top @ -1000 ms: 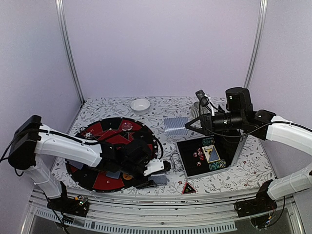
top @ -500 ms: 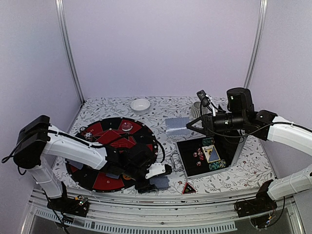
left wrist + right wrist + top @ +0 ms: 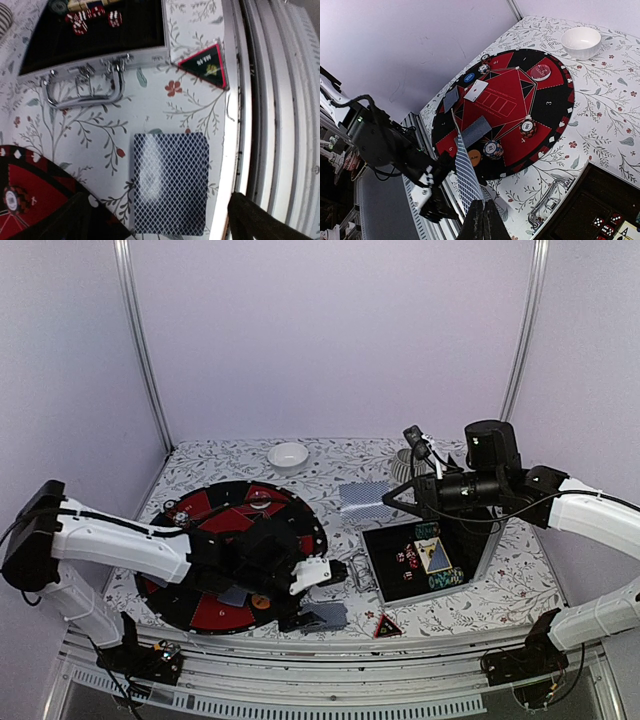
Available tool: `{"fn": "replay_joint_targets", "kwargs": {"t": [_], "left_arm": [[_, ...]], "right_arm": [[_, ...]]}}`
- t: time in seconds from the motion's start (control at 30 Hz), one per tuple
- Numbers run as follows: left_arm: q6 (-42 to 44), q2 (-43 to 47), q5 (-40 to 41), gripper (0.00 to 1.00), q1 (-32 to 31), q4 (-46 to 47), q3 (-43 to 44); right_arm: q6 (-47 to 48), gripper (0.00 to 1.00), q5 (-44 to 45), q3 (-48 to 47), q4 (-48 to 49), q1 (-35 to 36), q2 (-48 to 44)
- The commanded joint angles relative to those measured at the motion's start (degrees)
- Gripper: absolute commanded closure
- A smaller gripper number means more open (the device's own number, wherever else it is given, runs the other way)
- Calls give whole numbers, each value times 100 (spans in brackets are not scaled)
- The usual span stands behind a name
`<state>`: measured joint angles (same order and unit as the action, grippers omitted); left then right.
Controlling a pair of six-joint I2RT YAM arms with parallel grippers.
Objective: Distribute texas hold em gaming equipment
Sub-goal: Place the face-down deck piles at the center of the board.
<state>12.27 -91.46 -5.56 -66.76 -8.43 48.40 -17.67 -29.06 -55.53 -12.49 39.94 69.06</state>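
Lower centre, the left gripper [image 3: 165, 224] hangs spread wide above a flat grey-blue lattice-backed playing card [image 3: 170, 182]; the right gripper [image 3: 482, 222] pinches a second patterned card [image 3: 466, 172].

The card [image 3: 171, 182] is catching a soft sheen on its smooth printed back. The case handle [image 3: 85, 101] is gleaming like polished metal. The flowered cover [image 3: 150, 112] is looking matt and smooth, the mat [image 3: 500, 100] dull, the bowl [image 3: 581, 42] glossy white, and the rail [image 3: 280, 125] is showing pale, satin metal.
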Motion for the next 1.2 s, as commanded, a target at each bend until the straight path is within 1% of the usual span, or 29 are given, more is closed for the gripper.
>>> {"fn": "replay_joint_targets", "kwargs": {"t": [0.0, 0.1, 0.17, 0.2, 0.27, 0.3, 0.33, 0.43, 0.47, 0.53, 0.57, 0.67, 0.73, 0.77, 0.83, 0.9, 1.03, 1.17], "left_arm": [[-135, 1168, -191, 2, -22, 289, 199], [-688, 1970, -608, 2, 164, 617, 203], [-1477, 2407, -1039, 2, 483, 924, 128], [-1840, 2594, -1392, 5, 700, 1186, 62], [-2563, 2909, -1693, 23, 1122, 1589, -111], [-2854, 2981, -1725, 29, 1223, 1714, -181], [-3010, 3006, -1801, 31, 1271, 1777, -207], [-3144, 2974, -2019, 33, 1273, 1794, -108], [-3193, 2954, -1983, 35, 1278, 1778, -84], [-3169, 2925, -1934, 45, 1274, 1753, -56], [-3148, 2917, -1980, 48, 1266, 1787, -70], [-3125, 2897, -2259, 48, 1256, 1951, -134], [-3088, 2871, -2155, 48, 1240, 1935, -147], [-3072, 2852, -2042, 50, 1244, 1918, -142], [-3054, 2793, -2022, 64, 1237, 1943, -118], [-3052, 2715, -2096, 72, 1228, 1989, -96], [-2974, 2677, -2082, 76, 1218, 1951, -129], [-2948, 2687, -2119, 73, 1218, 1992, -211]], "right_arm": [[185, 98, -198, -49, 21, -46, -73], [355, 98, -717, -46, 166, -16, -87], [503, 98, -901, 16, 353, 99, -165], [588, 98, -948, 46, 466, 181, -207], [799, 98, -1054, 104, 723, 373, -251], [833, 98, -1098, 111, 863, 495, -241], [866, 98, -1123, 125, 988, 574, -220], [767, 98, -1173, 164, 1425, 703, -111], [728, 98, -1214, 167, 1574, 727, -52], [646, 98, -1214, 133, 1739, 795, 54], [639, 98, -1181, 114, 1776, 823, 105], [628, 98, -1157, 39, 1828, 863, 226], [625, 98, -1232, 14, 1895, 884, 299], [620, 98, -1253, -5, 1905, 902, 346], [624, 98, -1276, -55, 1917, 931, 428], [608, 98, -1284, -85, 1933, 940, 474], [616, 98, -1263, -91, 1967, 944, 454], [618, 98, -1260, -78, 1994, 941, 433]]}}
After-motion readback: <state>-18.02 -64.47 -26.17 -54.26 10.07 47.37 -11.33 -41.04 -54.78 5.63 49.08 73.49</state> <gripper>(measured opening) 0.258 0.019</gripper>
